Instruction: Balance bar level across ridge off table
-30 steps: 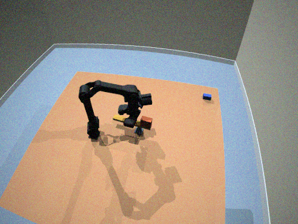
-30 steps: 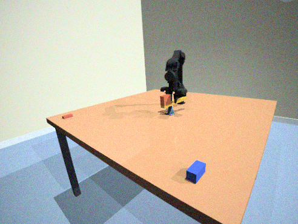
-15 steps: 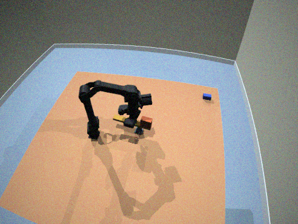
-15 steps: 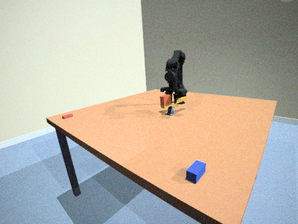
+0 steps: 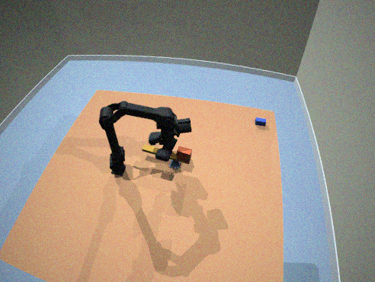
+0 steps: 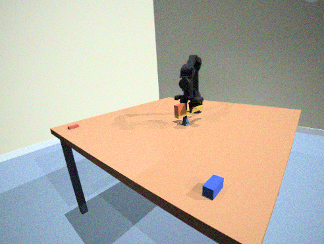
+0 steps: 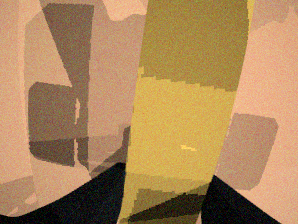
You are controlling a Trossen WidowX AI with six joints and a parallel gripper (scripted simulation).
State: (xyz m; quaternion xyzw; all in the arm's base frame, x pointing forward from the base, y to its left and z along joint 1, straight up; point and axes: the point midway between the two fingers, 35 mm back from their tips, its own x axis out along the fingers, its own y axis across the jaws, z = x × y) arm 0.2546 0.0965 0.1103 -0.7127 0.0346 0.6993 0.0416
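A yellow bar (image 5: 148,149) (image 6: 198,108) (image 7: 180,120) carries an orange-red block (image 5: 184,153) (image 6: 179,110) on one end. My gripper (image 5: 159,147) (image 6: 189,106) (image 7: 165,179) is shut on the bar, with a finger on each side of it, between the block and the bare end. The small dark blue ridge (image 5: 175,164) (image 6: 186,121) stands on the table under the bar, near the block end. The bar is clear of the table, with its shadow below. Whether it touches the ridge top or is fully level, I cannot tell.
A blue block (image 5: 261,122) (image 6: 213,187) lies near a table corner, far from the arm. A small red block (image 6: 73,126) lies near another edge of the table (image 5: 229,183) (image 6: 148,148). The arm's shadows fall across the table.
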